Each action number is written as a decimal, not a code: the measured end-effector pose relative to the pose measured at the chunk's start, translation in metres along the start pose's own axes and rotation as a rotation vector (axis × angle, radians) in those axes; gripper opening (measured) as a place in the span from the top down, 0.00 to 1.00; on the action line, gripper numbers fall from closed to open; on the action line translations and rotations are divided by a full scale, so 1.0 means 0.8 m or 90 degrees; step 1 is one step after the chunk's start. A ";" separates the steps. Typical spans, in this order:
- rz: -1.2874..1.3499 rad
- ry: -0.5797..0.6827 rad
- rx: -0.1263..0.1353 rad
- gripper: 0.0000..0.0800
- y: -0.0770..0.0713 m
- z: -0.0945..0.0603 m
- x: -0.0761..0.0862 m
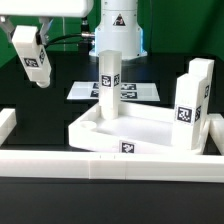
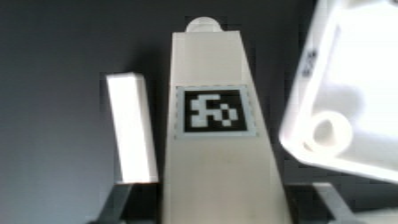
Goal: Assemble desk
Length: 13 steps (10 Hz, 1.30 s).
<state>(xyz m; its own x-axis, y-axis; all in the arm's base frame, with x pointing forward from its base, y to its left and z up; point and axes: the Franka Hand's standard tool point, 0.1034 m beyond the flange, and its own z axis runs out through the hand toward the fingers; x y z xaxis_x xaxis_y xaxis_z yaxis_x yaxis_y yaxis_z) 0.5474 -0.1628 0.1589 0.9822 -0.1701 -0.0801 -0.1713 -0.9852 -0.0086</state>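
Your claw [image 1: 40, 78] is hanging at the exterior view's left, clenching a tagged white leg [image 1: 33, 58], well apart from the desk top [image 1: 140, 125]. Its tag carries a black pattern, no readable letters. Both views are showing the leg [image 2: 214, 120] between the fingers [image 2: 317, 200]; the fingers are cropped and blurred in the wrist view.

A long white border rail [image 1: 110, 163] runs across the near side of the black table [image 1: 40, 100], turning up at the exterior view's left. The marker board [image 1: 85, 91], a flat white sheet printed with black-and-white tags, lies flat on the table farther back, partly hidden by nearer parts.
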 end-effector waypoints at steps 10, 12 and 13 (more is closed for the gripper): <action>0.056 0.198 -0.002 0.64 -0.060 -0.009 0.041; 0.059 0.255 -0.015 0.64 -0.057 -0.013 0.049; 0.063 0.294 -0.020 0.64 -0.064 -0.010 0.045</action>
<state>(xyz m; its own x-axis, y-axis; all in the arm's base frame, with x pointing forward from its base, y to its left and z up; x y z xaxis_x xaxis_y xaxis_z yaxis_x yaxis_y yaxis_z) 0.5921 -0.1187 0.1648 0.8943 -0.2478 0.3725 -0.2699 -0.9629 0.0073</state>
